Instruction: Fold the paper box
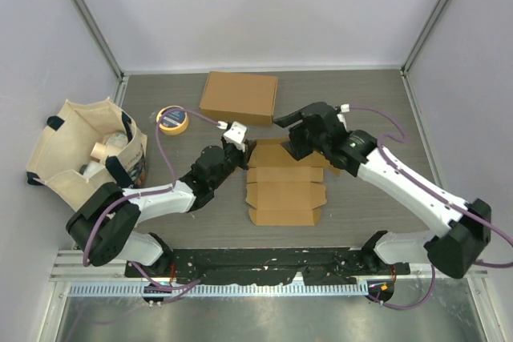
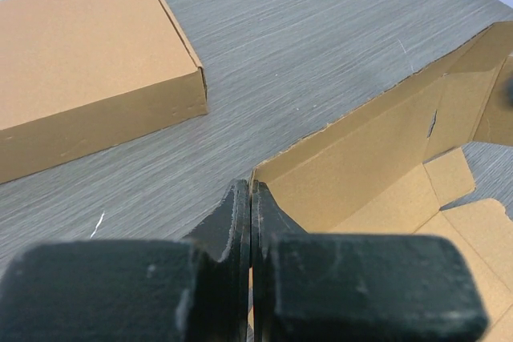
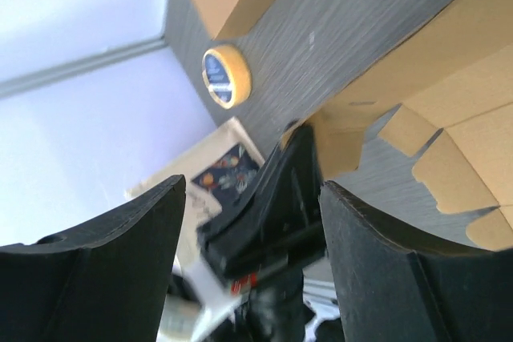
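Right now I see the box lying mostly flat in the middle of the bench, its rear wall stood up. My left pincer is pressed together on that wall's left end, card nipped between its fingers. My right pincer hangs near the wall with its 2 fingers wide apart, gripping nothing. Behind sit 1 folded box and a tape roll; a bag sits far left.

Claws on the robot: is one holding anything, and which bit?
The left claw is shut on the unfolded paper box, pinching the end of its raised side wall. The right claw is open and holds nothing.
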Controlling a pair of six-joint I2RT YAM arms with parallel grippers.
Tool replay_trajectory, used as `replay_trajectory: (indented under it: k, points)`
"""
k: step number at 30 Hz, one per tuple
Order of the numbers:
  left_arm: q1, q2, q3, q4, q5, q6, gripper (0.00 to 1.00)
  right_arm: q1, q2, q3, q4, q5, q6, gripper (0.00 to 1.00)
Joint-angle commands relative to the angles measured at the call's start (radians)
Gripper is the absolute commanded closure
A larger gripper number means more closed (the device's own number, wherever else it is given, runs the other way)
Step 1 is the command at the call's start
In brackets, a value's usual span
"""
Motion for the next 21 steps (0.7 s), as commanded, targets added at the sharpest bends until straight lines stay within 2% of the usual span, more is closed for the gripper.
replay_trajectory:
  k: [1, 11, 21]
  points:
    - [-0.01, 0.003, -0.008, 0.092, -0.039, 0.016, 1.0, -0.043, 0.063, -0.028, 0.062, 0.044, 0.257, 0.34]
    - [-0.027, -0.01, -0.023, 0.086, -0.066, 0.061, 1.0, -0.149, 0.109, -0.123, 0.14, -0.004, 0.287, 0.4]
    - [-0.046, 0.013, -0.005, 0.088, -0.097, 0.09, 1.0, -0.151, 0.157, -0.132, 0.161, -0.053, 0.284, 0.45]
